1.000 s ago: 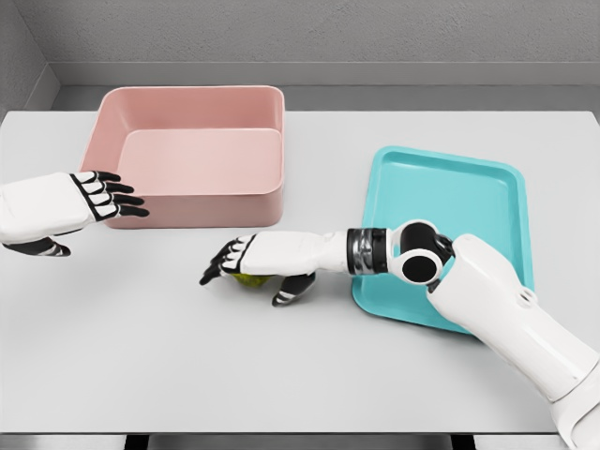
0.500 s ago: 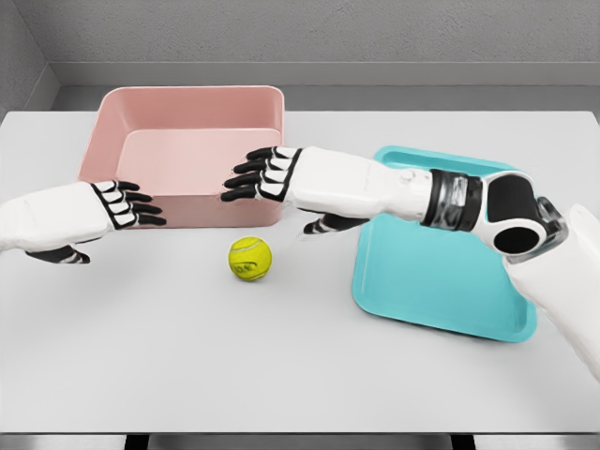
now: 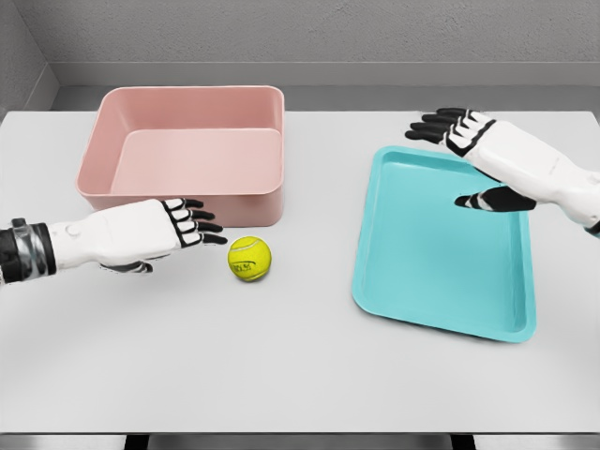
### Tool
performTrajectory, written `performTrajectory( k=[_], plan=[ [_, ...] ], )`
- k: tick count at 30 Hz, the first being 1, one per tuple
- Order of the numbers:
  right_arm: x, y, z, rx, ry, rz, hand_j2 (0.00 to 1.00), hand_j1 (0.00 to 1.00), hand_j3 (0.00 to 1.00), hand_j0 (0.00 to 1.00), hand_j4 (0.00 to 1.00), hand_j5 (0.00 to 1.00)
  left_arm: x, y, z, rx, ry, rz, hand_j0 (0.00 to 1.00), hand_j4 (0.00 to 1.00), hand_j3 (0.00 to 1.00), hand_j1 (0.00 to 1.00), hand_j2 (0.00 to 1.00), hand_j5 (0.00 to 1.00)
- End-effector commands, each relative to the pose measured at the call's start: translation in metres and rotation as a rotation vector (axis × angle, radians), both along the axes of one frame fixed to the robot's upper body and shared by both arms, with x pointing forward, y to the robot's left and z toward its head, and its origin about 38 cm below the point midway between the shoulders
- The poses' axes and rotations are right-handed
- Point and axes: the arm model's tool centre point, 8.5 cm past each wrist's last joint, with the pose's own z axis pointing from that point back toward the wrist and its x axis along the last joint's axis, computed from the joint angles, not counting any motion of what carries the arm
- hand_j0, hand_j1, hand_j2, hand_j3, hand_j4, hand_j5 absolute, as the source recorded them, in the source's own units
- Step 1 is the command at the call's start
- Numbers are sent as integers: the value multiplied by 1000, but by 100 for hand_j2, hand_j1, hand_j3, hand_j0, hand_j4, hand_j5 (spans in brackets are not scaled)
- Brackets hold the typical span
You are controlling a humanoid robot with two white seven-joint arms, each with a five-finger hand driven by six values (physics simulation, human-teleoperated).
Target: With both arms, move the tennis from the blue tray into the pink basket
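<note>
So we're looking down at a white counter (image 3: 281, 366) and the tennis ball (image 3: 249, 259) is sitting right on it, out in the open, not in either container. It's resting just in front of the pink basket (image 3: 187, 155), near the basket's front right corner, and well to the left of the blue tray (image 3: 445, 244). Our left hand (image 3: 155, 234) is coming in from the left edge, hovering low over the counter just beside the ball, with the black fingers (image 3: 199, 228) stretched out flat and pointing straight at it. They're close to the ball but we're not seeing any contact, there's a small gap between the fingertips and the yellow fuzz, so that hand is spread and gripping nothing. Our right hand (image 3: 473, 141) is hanging up over the far right part of the tray, near its back edge, arm coming in from the right side. Its fingers are also splayed out and relaxed, pointing left, thumb dangling below over the tray, and it's holding nothing either. The tray is lying slightly skewed on the counter, right of the basket, and the two containers are sitting apart with bare counter between them.
</note>
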Motion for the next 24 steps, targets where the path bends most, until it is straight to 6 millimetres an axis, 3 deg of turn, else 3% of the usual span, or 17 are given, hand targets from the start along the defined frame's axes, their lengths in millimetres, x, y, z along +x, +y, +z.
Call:
performTrajectory(
  k=[1, 8, 11, 24],
  plan=[
    [0, -5, 4, 14, -7, -11, 100, 100, 100, 100, 100, 100, -4, -14, -13, -5, 31, -27, 100, 100, 100, 100, 100, 100],
    [-10, -16, -20, 17, 60, -45, 100, 100, 100, 100, 100, 100, -3, -36, -15, -29, 36, -73, 100, 100, 100, 100, 100, 100],
    [-7, -47, -31, 48, 96, -141, 100, 100, 100, 100, 100, 100, -3, -42, -16, -19, 40, -96, 100, 100, 100, 100, 100, 100],
    [-5, -51, -37, 53, 113, -154, 100, 100, 100, 100, 100, 100, 8, -70, -16, -23, 36, -151, 100, 100, 100, 100, 100, 100]
  ],
)
